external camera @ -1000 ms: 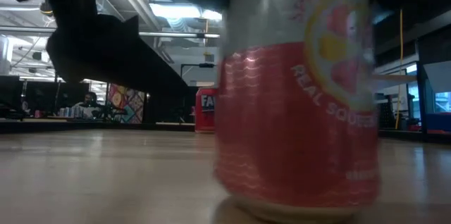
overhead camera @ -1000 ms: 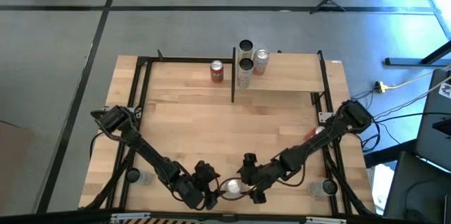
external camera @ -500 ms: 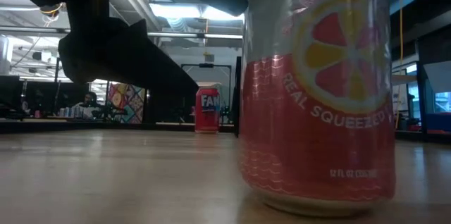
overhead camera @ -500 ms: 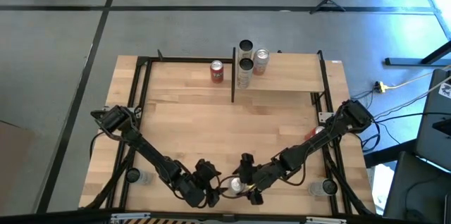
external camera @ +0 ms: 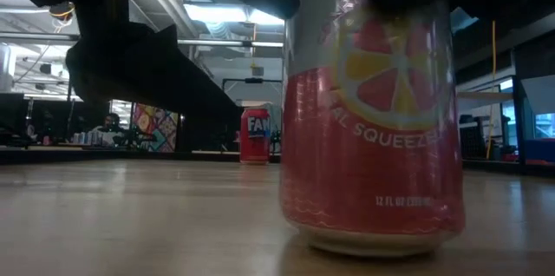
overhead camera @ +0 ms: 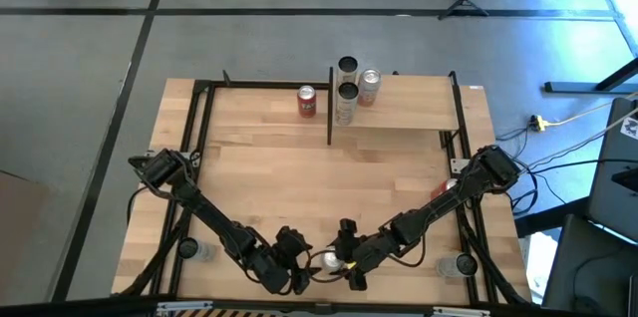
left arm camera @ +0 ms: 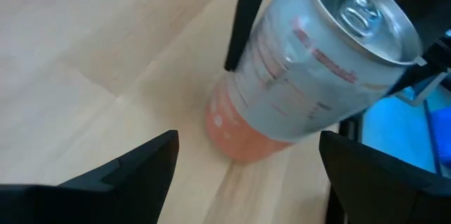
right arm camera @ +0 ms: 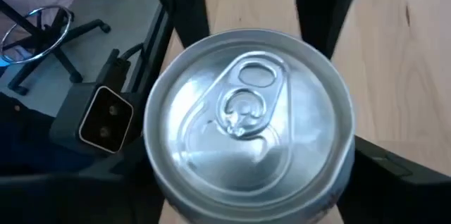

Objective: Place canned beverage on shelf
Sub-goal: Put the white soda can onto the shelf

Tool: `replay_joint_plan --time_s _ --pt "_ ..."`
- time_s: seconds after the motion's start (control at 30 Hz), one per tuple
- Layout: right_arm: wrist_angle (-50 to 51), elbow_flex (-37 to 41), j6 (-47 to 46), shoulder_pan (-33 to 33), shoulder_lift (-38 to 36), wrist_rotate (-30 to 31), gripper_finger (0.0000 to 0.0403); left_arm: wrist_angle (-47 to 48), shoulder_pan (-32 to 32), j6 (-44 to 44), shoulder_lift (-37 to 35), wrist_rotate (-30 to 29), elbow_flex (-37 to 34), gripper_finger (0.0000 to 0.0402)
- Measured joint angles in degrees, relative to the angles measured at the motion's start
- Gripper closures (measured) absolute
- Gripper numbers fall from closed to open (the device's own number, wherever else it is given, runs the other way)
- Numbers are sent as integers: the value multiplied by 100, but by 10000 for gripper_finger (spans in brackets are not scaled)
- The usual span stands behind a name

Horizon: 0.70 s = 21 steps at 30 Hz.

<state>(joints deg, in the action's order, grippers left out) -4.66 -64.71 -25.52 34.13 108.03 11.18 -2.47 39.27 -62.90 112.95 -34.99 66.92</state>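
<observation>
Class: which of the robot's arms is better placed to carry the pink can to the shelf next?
Probably the right: the right gripper sits directly over the pink can, fingers flanking it, while the left gripper waits open beside it.

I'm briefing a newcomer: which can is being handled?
On the light-wood tabletop, look at its near edge, between the two hands. The pink-and-silver citrus can stands there alone, unlike the cans grouped by the far shelf.
</observation>
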Motion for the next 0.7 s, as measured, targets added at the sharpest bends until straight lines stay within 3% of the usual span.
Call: replay_joint_plan --time_s 0.23,0.7 --pt "310 -2 -18 -2 -389 -75 129 234 0 39 -430 119 0 61" --pt "2276 -11 126 -721 -2590 20 127 2213 -405 1038 -2781 82 0 72"
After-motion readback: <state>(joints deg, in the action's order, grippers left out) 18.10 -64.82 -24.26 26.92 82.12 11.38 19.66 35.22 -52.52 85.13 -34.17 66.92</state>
